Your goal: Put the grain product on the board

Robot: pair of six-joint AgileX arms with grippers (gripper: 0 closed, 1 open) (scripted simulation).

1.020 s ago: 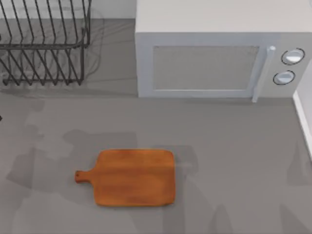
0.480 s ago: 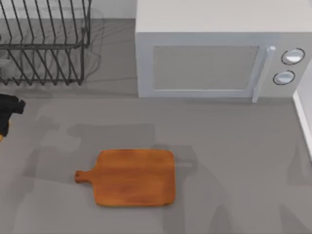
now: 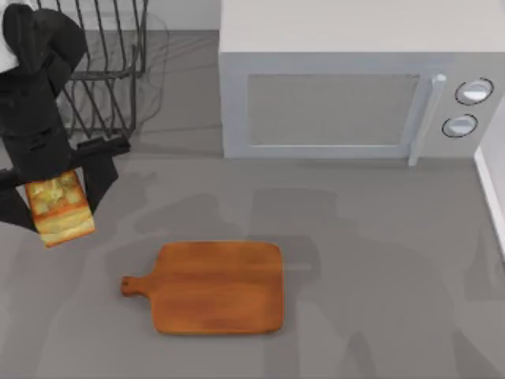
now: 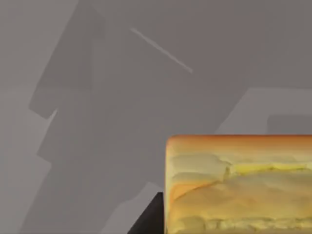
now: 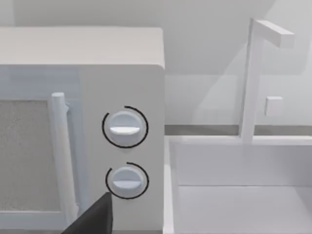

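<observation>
Grey table w/ unlabelled microwave (image 3: 347, 79): left pincer (image 3: 54, 207) pinching grain product (image 3: 58, 208), left of board (image 3: 215, 287).

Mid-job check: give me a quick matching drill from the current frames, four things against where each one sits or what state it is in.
Things:
1. bread piece
2. cutting board
3. microwave
4. dish rack

Places or states:
A. bare, flat on the table near its middle
B. back of the table, left side
C. clamped in the left gripper, above the table left of the board
D. back of the table, door shut, two knobs at its right

Pairs: 1-C, 2-A, 3-D, 4-B
</observation>
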